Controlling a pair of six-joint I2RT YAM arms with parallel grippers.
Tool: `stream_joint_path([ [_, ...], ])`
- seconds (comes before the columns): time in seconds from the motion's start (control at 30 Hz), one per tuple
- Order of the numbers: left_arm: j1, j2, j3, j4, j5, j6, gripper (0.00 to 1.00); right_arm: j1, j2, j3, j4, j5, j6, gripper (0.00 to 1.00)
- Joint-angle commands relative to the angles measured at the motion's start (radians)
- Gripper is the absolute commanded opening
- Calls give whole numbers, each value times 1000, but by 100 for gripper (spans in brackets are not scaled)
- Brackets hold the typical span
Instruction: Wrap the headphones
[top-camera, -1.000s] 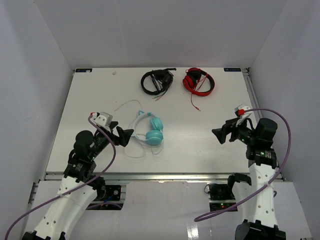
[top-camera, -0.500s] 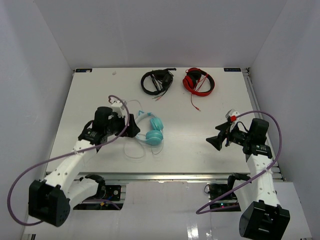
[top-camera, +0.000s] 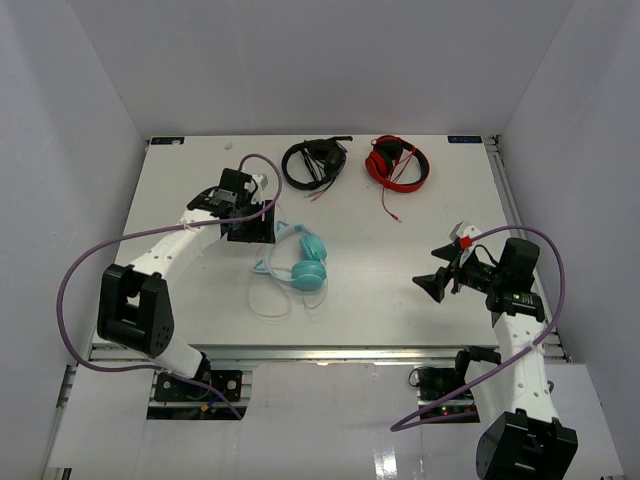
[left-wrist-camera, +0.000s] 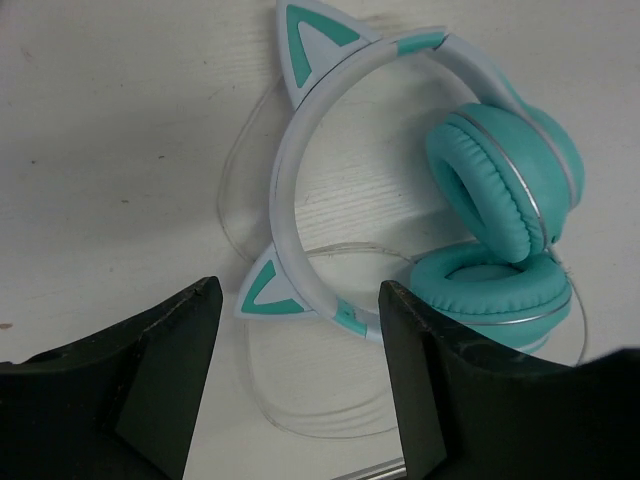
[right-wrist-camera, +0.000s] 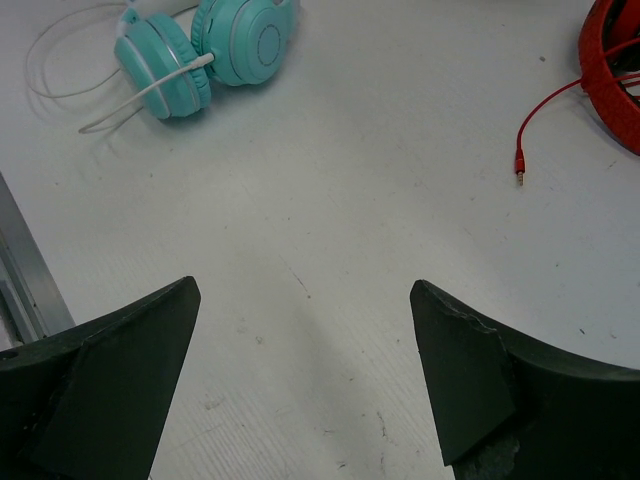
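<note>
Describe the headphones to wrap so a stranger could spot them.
On the white table, look left of centre, short of the two pairs at the far edge. The headphones there are teal with cat ears on a pale headband, unlike the black headphones and red headphones.

Overhead camera looks down on the whole table (top-camera: 400, 290); left wrist camera sits close above the headphones (left-wrist-camera: 500, 190), which the right wrist view catches from afar

black headphones (top-camera: 313, 163): far middle of table (top-camera: 420, 240)
red headphones (top-camera: 397, 162): just right, apart; red cable (right-wrist-camera: 519, 160) trailing nearward
</note>
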Motion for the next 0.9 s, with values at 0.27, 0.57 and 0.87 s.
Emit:
stream_joint_path([
  [0.27,-48,163,32,149,-4,147,68,-6,-11,8,-13,-14,-29,92],
  [0.57,-49,296,77,161,-41,199,57,-11,-7,6,-13,-21,-32,92],
  [0.87,-87,353,69,178,-54,200,44,-14,-5,6,-13,-22,-34,92],
])
